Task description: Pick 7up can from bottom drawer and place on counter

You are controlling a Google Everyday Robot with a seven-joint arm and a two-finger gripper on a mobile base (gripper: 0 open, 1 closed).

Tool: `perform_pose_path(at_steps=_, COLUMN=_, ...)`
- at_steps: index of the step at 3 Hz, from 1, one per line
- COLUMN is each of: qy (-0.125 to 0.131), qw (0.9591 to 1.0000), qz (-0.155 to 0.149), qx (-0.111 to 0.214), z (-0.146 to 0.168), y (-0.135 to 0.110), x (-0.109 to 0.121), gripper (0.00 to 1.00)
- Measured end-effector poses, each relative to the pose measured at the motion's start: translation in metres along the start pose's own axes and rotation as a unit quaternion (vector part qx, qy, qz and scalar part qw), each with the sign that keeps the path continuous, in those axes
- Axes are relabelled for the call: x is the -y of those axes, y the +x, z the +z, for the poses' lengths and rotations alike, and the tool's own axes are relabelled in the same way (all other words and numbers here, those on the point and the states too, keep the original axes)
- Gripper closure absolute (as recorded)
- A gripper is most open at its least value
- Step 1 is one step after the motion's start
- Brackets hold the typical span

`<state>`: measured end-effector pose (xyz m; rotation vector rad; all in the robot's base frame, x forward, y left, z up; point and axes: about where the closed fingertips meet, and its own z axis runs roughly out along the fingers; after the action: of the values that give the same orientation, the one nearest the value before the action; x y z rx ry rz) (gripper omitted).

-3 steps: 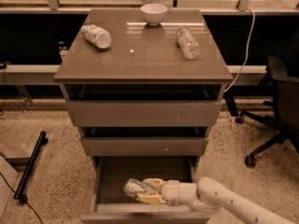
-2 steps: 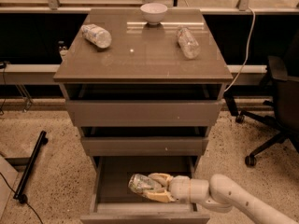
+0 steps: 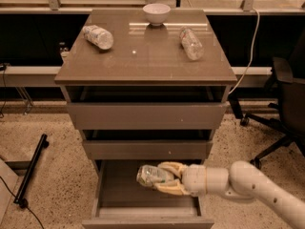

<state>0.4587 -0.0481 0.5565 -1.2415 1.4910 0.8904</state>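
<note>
7up can [image 3: 150,175] higher in gripper [image 3: 162,178] over bottom drawer [image 3: 120,192]

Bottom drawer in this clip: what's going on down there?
The robot's arm reaches over the open bottom drawer from the right side of the picture. Its hand is closed on the 7up can, which lies sideways between the fingers, above the drawer. The can is not yet on the counter, where a white bowl, one plastic bottle and a second plastic bottle sit.
</note>
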Motion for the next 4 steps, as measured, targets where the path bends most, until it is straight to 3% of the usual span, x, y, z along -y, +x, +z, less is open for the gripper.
perform_pose_path(at_steps=1, qy=0.006, qw=0.9981, qz=-0.047, qx=-0.039, z=-0.015, y=-0.043, x=0.011, gripper=1.0)
perform_pose_path(at_steps=2, qy=0.021, qw=0.9899, qz=-0.104, qx=-0.094, z=-0.028, y=-0.1, x=0.034, gripper=1.0)
perform_pose_path(at_steps=4, qy=0.063, qw=0.9756, qz=-0.163, qx=-0.133, z=-0.052, y=-0.169, x=0.06, gripper=1.0)
